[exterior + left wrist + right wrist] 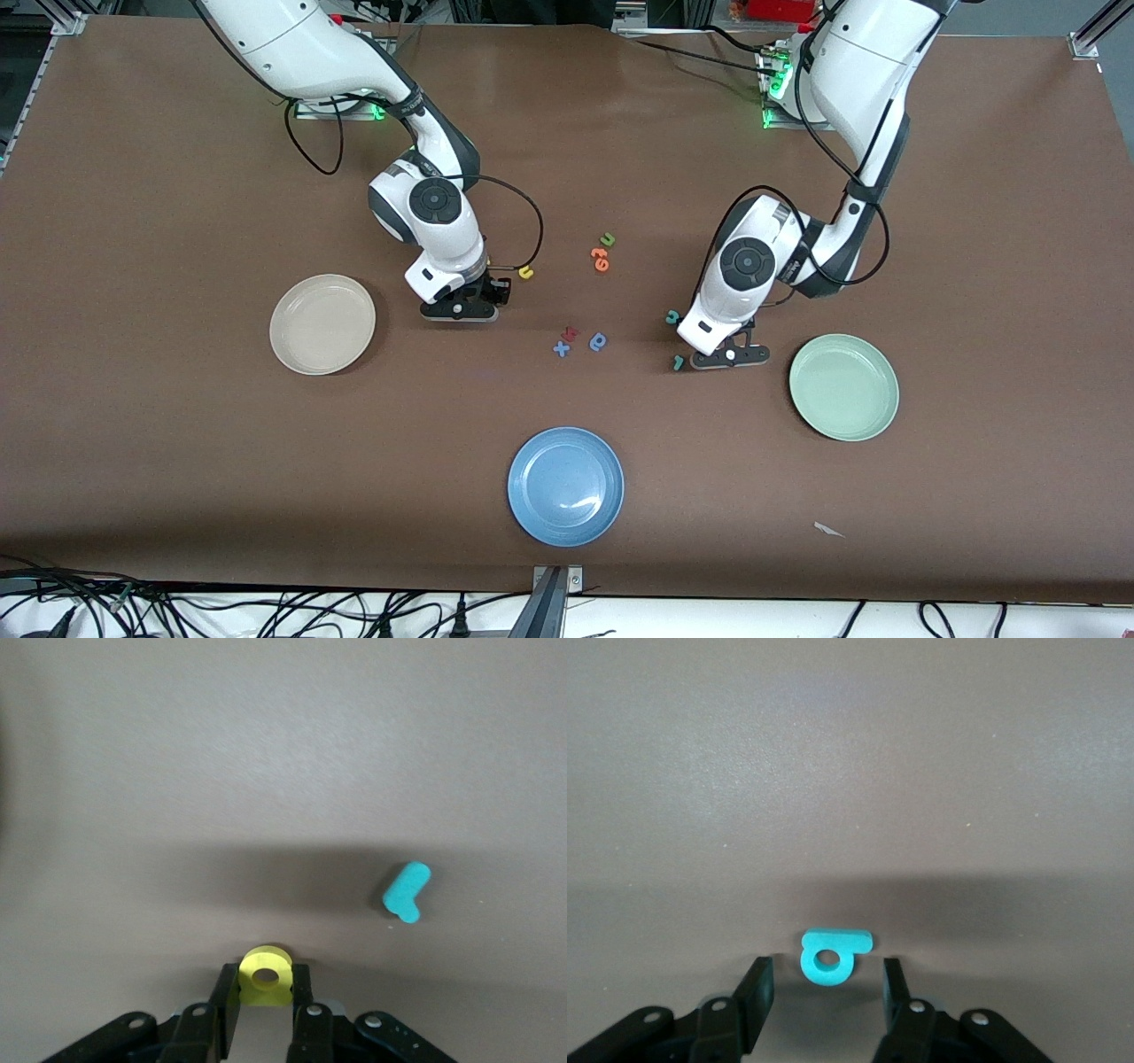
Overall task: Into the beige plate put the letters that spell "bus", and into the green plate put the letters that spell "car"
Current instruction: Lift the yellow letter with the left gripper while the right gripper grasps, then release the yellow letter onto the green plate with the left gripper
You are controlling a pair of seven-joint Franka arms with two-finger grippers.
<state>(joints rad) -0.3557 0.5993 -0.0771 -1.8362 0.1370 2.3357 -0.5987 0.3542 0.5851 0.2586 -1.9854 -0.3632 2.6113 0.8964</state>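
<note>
Two grippers are down at the table, each on a letter.

Right gripper [826, 981]: low over the brown table [177, 461], between the beige plate [322, 323] and the loose letters in the middle. Fingers [757, 988] are spread, with a teal b [831, 955] lying flat between them and a gap on each side, so no contact. The front view hides the b under the hand.

Left gripper [266, 997]: just beside the green plate [843, 386], on the side toward the table's middle. Its fingers [229, 1001] are pressed against both sides of a yellow a [266, 974], pinching it at table level. A teal r [407, 892] lies flat near it, not touching, and in the front view it sits just beside the gripper. A teal c [672, 316] lies a bit farther from the front camera than the r.

Other letters:
- A small yellow letter [526, 272] lies beside the right wrist; I can't tell which letter it is.
- A green u [607, 239] and orange letters [600, 258] sit mid-table, touching or nearly so.
- A red letter [571, 333], a blue x [561, 349] and a blue round letter [599, 341] are clustered nearer the front camera.

The blue plate [565, 486] is nearest the front camera, mid-table. The beige plate sits toward the right arm's end and the green plate toward the left arm's end.
</note>
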